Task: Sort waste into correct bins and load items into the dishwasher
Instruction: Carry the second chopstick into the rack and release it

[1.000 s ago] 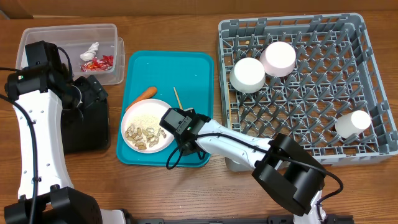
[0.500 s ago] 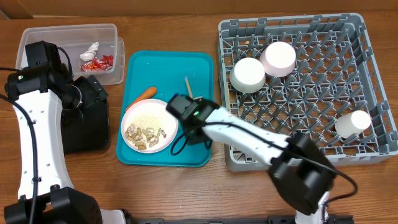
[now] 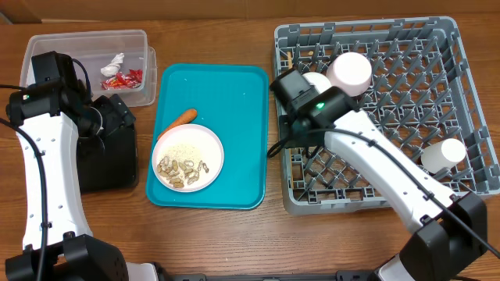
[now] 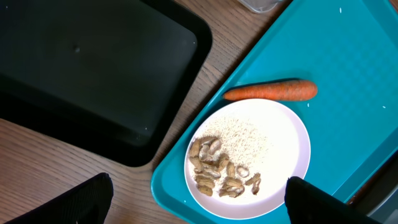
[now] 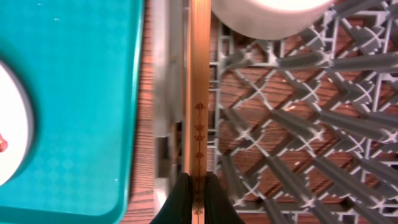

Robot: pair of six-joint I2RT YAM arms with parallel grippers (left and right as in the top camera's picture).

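while the right end effector (image 5: pixel 198 186) pinches a chopstick (image 5: pixel 199 93), the plate (image 4: pixel 289 155) holds rice (image 4: pixel 245 137).

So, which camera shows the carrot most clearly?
The left wrist view: the carrot appears large and whole there, lying on the teal tray next to the plate. The overhead view shows it whole but small. The right wrist view does not show it.

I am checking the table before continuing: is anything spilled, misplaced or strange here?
Nothing looks spilled or damaged. Only the carrot lies loose on the teal tray, beside the plate that holds rice and food bits, not on it.
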